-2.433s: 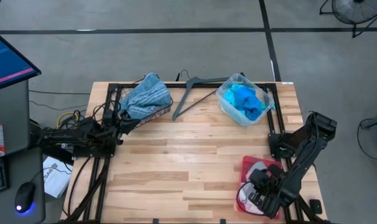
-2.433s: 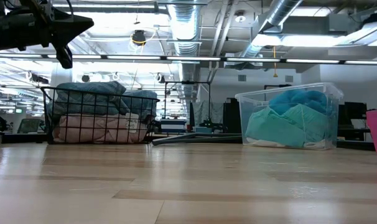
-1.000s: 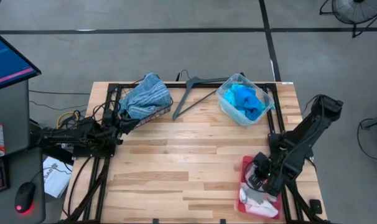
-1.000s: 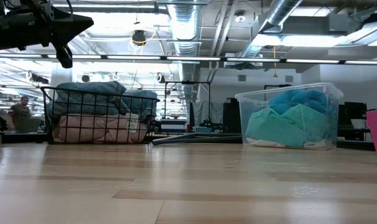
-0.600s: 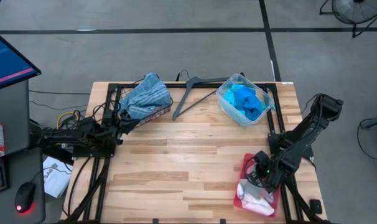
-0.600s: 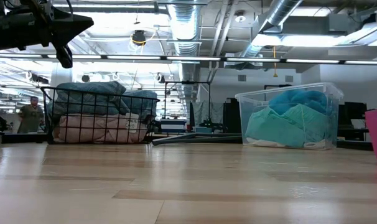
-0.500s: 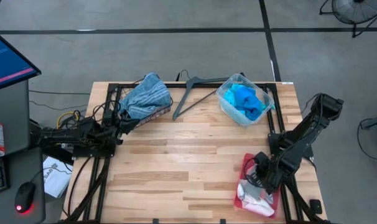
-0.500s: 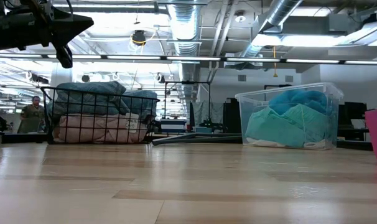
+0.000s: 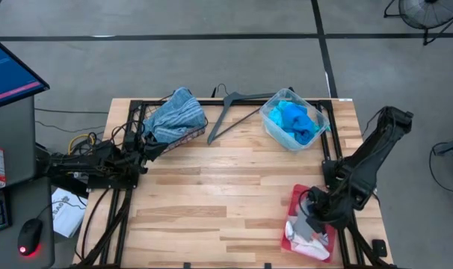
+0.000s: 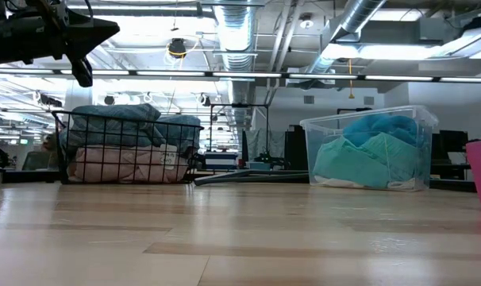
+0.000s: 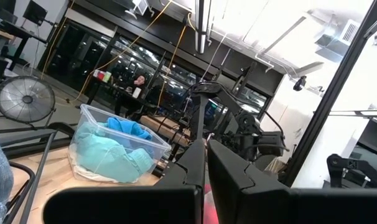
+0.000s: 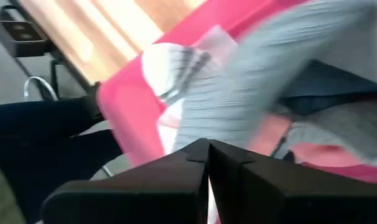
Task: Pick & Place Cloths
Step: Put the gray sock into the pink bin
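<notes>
My right gripper (image 9: 310, 223) hangs over the red tray (image 9: 295, 200) at the table's (image 9: 226, 202) five o'clock corner; in the right wrist view its two dark fingers (image 12: 176, 171) are shut on a grey cloth (image 12: 269, 74), lifting it from the tray with pink fabric under it. My left gripper (image 9: 148, 146) waits at the nine o'clock edge, its fingers (image 11: 195, 168) pressed together and empty, beside the wire basket (image 10: 121, 151) at eleven o'clock, which holds the blue-white striped cloth (image 9: 174, 116) over pink ones. At one o'clock a clear plastic bin (image 9: 294, 119) contains turquoise and bright blue cloths (image 9: 292, 119). A grey hanger (image 9: 230, 112) lies at twelve o'clock between basket and bin.
</notes>
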